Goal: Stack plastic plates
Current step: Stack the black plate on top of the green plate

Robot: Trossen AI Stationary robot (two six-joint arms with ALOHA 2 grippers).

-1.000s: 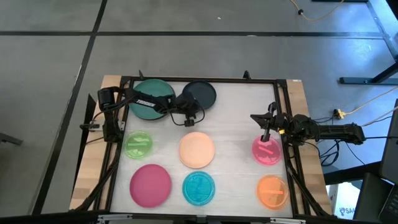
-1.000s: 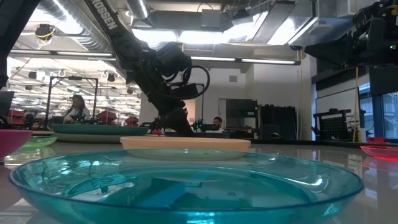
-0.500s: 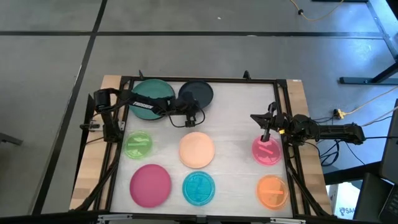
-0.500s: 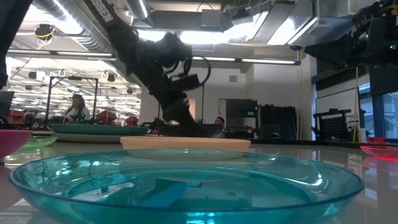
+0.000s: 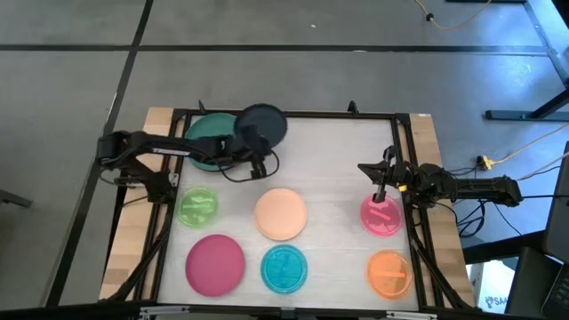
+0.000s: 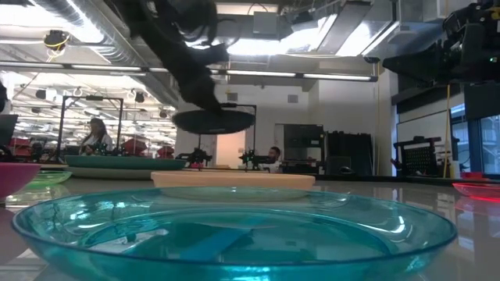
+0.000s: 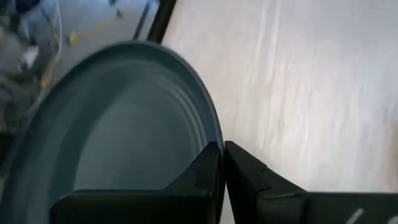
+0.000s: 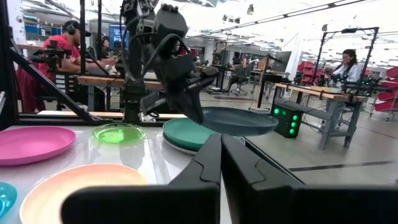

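Note:
The navy plate (image 5: 262, 124) is up in the air over the table's far side, beside the teal green plate (image 5: 210, 140), and shows in the low view as a dark disc (image 6: 213, 120). My left gripper (image 5: 255, 156) is shut on it. A pale rim (image 8: 180, 148) shows under the teal green plate (image 8: 186, 132); I cannot tell what it belongs to. Flat on the table lie the light green (image 5: 197, 206), peach (image 5: 281, 213), magenta (image 5: 215, 264), cyan (image 5: 284, 268), pink (image 5: 382, 216) and orange (image 5: 388, 273) plates. My right gripper (image 5: 380, 187) waits shut over the pink plate's far edge. My left gripper pinches the navy plate's rim (image 7: 214, 138) at the plate's near side, one finger on its upper face and one beneath. The fingers (image 6: 201, 95) slant down onto it from above. The plate hangs clear of the table, roughly level, reaching away from the fingers toward the far edge.
A black frame (image 5: 284, 116) runs round the white tabletop. Bare table lies between the peach plate and the pink plate and along the far right. People sit at benches (image 8: 68, 43) in the room beyond.
My left gripper has risen with the navy plate and carried it toward the table's left and far edge, closer to the teal green plate. The plate has gone from resting on the table to lifted clear. The right arm has kept still.

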